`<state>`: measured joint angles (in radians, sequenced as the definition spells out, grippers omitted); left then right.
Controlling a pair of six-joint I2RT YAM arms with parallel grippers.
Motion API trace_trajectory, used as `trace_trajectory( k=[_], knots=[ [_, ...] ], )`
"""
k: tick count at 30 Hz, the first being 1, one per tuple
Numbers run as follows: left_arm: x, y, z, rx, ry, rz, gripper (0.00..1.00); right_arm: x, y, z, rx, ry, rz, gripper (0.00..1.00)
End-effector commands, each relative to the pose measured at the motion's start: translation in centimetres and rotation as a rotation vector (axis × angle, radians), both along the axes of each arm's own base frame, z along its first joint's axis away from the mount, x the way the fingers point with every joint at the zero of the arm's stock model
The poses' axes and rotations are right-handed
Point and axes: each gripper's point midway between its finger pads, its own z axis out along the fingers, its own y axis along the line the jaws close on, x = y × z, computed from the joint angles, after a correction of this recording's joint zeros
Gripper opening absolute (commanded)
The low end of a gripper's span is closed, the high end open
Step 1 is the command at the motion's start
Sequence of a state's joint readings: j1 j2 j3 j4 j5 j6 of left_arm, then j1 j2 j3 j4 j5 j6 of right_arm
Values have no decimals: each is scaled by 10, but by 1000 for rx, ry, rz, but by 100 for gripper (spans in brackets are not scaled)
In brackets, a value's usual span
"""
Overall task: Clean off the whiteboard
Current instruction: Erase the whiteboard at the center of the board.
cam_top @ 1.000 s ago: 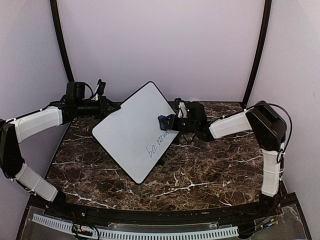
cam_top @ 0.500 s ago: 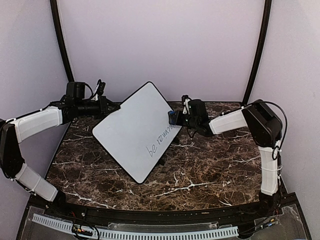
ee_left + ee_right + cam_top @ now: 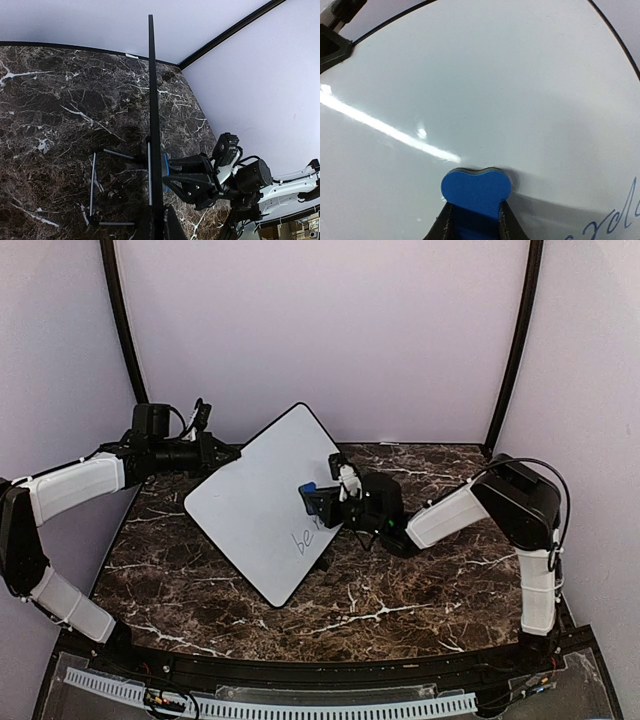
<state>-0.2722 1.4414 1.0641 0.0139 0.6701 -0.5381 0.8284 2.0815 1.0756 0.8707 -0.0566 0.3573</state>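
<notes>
The whiteboard [image 3: 255, 505] stands tilted on one corner over the marble table, with dark handwriting [image 3: 303, 538] near its lower right edge. My left gripper [image 3: 228, 454] is shut on the board's upper left rim. In the left wrist view the board [image 3: 152, 100] shows edge-on, clamped between my left gripper's [image 3: 156, 222] fingers. My right gripper [image 3: 322, 502] is shut on a small blue eraser [image 3: 308, 489] that presses flat against the board's face. The right wrist view shows the eraser [image 3: 476, 186] on the white surface [image 3: 485, 85], with writing [image 3: 615, 220] at the lower right.
A thin wire stand [image 3: 95, 190] lies on the dark marble table [image 3: 400, 590] behind the board. Purple walls with black corner posts [image 3: 515, 340] close in the back and sides. The right arm [image 3: 455, 510] stretches low across the table's right half.
The right gripper with the eraser swung from the board's right edge leftward and down onto its face. It now covers the end of the writing. The left gripper and board stayed still.
</notes>
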Motion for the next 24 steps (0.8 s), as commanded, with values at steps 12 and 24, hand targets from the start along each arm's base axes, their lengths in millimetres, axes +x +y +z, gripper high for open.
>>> trace_trajectory(
  k=[12,24],
  knots=[
    [-39,-32,26,-72,-86,-236,0,-140,80,-52,-221,-121,450,22],
    [-39,-32,26,-73,-86,-236,0,-68,37,-63,-335,-138,118,22]
  ],
)
